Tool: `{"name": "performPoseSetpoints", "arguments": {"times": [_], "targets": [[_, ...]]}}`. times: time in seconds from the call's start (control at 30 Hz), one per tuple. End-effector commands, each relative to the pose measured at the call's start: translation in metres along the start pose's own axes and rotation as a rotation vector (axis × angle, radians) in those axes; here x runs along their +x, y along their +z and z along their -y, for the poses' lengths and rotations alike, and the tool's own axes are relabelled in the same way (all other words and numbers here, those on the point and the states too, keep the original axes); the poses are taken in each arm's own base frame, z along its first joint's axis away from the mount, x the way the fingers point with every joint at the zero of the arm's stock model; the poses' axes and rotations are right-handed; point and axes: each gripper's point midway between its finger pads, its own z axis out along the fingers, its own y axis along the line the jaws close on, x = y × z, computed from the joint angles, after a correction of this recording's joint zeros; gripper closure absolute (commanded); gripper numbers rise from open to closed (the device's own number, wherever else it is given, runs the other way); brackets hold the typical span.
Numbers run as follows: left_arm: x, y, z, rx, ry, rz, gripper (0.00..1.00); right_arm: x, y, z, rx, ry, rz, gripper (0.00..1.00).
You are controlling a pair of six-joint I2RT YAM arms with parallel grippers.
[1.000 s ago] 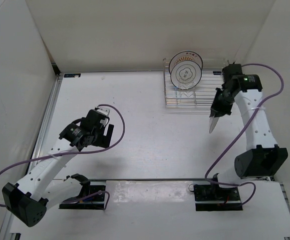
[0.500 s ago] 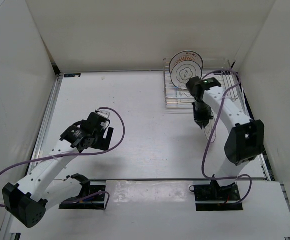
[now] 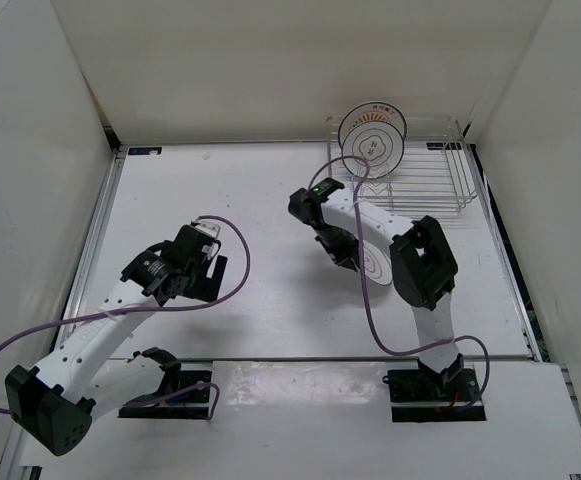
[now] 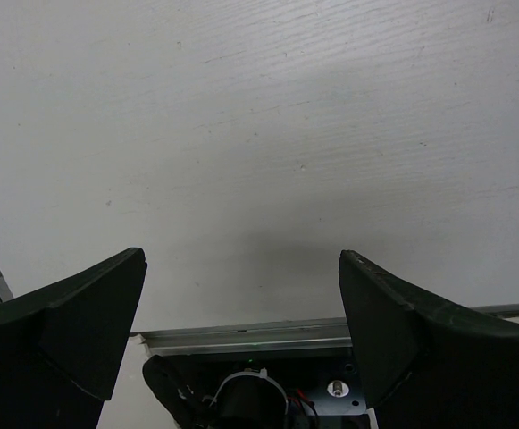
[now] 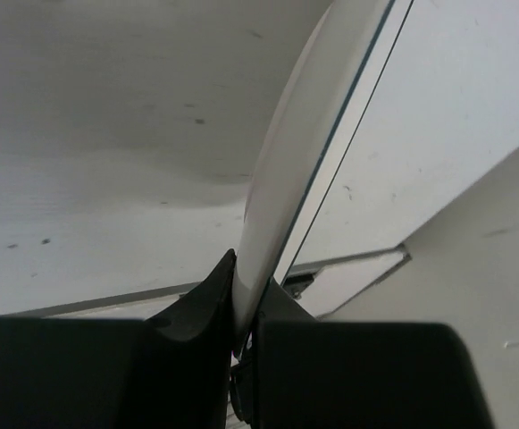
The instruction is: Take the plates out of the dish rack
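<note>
While the right tool [image 5: 246, 299] is clenching a white dark-ringed plate [image 3: 377, 266] by its rim, abt a third of the unloading is looking nearly done. That plate is out of the dish rack [image 3: 425, 180] and hanging low over the middle of the tabletop [image 3: 270, 190], well apart from the rack. Can't tell whether it's touching down yet. In the wrist view it's showing edge-on, pinched between both fingers.

Two plates are standing upright at the rack's left end: a white flower-outline plate [image 3: 372, 145] in front, w/ an orange sunburst plate [image 3: 373, 107] just behind it, only its top rim peeking out. Both are waiting to be lifted, so most of the job is left.

Right arm [image 3: 370, 222] is reaching far across to its left, elbow bent near its base and wrist pointing down toward the tabletop. Left arm [image 3: 100, 330] is sitting folded at the left side, its left tool [image 4: 241, 268] spread wide and gripping nothing, facing bare tabletop
</note>
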Motion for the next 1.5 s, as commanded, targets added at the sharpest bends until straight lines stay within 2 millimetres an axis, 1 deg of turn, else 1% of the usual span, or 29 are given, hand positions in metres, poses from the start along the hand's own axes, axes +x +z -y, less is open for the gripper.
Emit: {"name": "performPoseSetpoints", "arguments": {"times": [0.0, 0.07, 0.1, 0.13, 0.17, 0.2, 0.23, 0.27, 0.3, 0.33, 0.37, 0.4, 0.43, 0.47, 0.5, 0.53, 0.6, 0.63, 0.67, 0.8, 0.93, 1.0, 1.17, 1.23, 1.27, 1.4, 1.43, 1.47], "targets": [[-0.001, -0.001, -0.004, -0.02, 0.01, 0.014, 0.0, 0.021, -0.026, -0.025, -0.106, -0.171, -0.062, 1.0], [-0.001, -0.002, -0.006, -0.026, 0.013, 0.015, 0.0, 0.022, -0.025, -0.033, -0.127, -0.181, -0.075, 1.0], [-0.003, -0.005, -0.008, -0.034, 0.017, 0.018, 0.0, 0.022, -0.028, -0.042, -0.177, -0.182, -0.077, 1.0], [-0.003, -0.006, -0.01, -0.042, 0.017, 0.017, 0.0, 0.02, -0.03, -0.045, -0.191, -0.185, -0.067, 1.0], [-0.004, -0.008, -0.012, -0.052, 0.016, 0.024, 0.0, 0.005, -0.044, -0.052, -0.237, -0.17, -0.01, 1.0], [-0.003, -0.008, -0.015, -0.066, 0.021, 0.017, 0.0, 0.0, -0.048, -0.059, -0.252, -0.179, 0.001, 0.99], [-0.002, -0.008, -0.015, -0.07, 0.03, 0.017, 0.0, -0.002, -0.049, -0.074, -0.295, -0.192, -0.014, 0.99], [-0.002, -0.009, -0.017, -0.075, 0.033, 0.02, 0.0, -0.017, -0.067, -0.081, -0.327, -0.183, 0.048, 0.97], [-0.001, -0.008, -0.018, -0.086, 0.032, 0.019, 0.0, -0.017, -0.055, -0.098, -0.321, -0.221, -0.01, 0.96], [0.001, -0.007, -0.018, -0.087, 0.035, 0.016, 0.0, -0.017, -0.055, -0.105, -0.325, -0.239, -0.017, 0.96], [0.001, -0.007, -0.018, -0.093, 0.04, 0.011, 0.0, -0.015, -0.052, -0.107, -0.325, -0.247, -0.029, 0.94], [0.002, -0.007, -0.016, -0.09, 0.051, 0.013, 0.0, -0.009, -0.043, -0.106, -0.295, -0.259, -0.051, 0.94], [0.002, -0.007, -0.015, -0.089, 0.059, 0.01, 0.0, -0.004, -0.038, -0.103, -0.276, -0.262, -0.071, 0.87], [0.001, -0.007, -0.013, -0.083, 0.066, 0.015, 0.0, -0.001, -0.035, -0.103, -0.274, -0.256, -0.083, 0.85], [0.001, -0.008, -0.013, -0.082, 0.069, 0.015, 0.0, 0.0, -0.034, -0.103, -0.275, -0.26, -0.089, 0.83], [0.001, -0.008, -0.012, -0.078, 0.074, 0.015, 0.0, 0.001, -0.035, -0.103, -0.271, -0.27, -0.088, 0.78], [0.001, -0.008, -0.013, -0.083, 0.075, 0.019, 0.0, 0.001, -0.038, -0.109, -0.29, -0.288, -0.08, 0.7], [0.001, -0.009, -0.014, -0.09, 0.076, 0.02, 0.0, 0.001, -0.038, -0.11, -0.289, -0.294, -0.078, 0.64], [0.0, -0.009, -0.014, -0.09, 0.074, 0.025, 0.0, 0.002, -0.038, -0.111, -0.293, -0.298, -0.079, 0.55], [0.001, -0.009, -0.015, -0.093, 0.079, 0.024, 0.0, 0.013, -0.032, -0.117, -0.313, -0.313, -0.129, 0.47], [0.002, -0.009, -0.014, -0.097, 0.096, 0.027, 0.0, 0.014, -0.025, -0.12, -0.317, -0.316, -0.148, 0.43], [0.004, -0.009, -0.014, -0.1, 0.106, 0.026, 0.0, 0.014, -0.023, -0.124, -0.326, -0.324, -0.155, 0.43], [0.003, -0.01, -0.015, -0.106, 0.11, 0.034, 0.0, 0.011, -0.024, -0.122, -0.331, -0.313, -0.138, 0.43], [0.004, -0.01, -0.015, -0.106, 0.111, 0.032, 0.0, 0.01, -0.021, -0.122, -0.33, -0.311, -0.145, 0.43], [0.004, -0.01, -0.016, -0.109, 0.107, 0.031, 0.0, 0.011, -0.021, -0.126, -0.36, -0.313, -0.155, 0.43], [0.003, -0.012, -0.016, -0.116, 0.125, 0.039, 0.0, 0.003, -0.012, -0.127, -0.352, -0.292, -0.168, 0.43], [0.003, -0.013, -0.014, -0.114, 0.136, 0.038, 0.0, 0.001, -0.005, -0.128, -0.35, -0.289, -0.188, 0.43], [0.003, -0.014, -0.014, -0.113, 0.148, 0.039, 0.0, 0.0, -0.005, -0.128, -0.354, -0.286, -0.193, 0.43]]}}
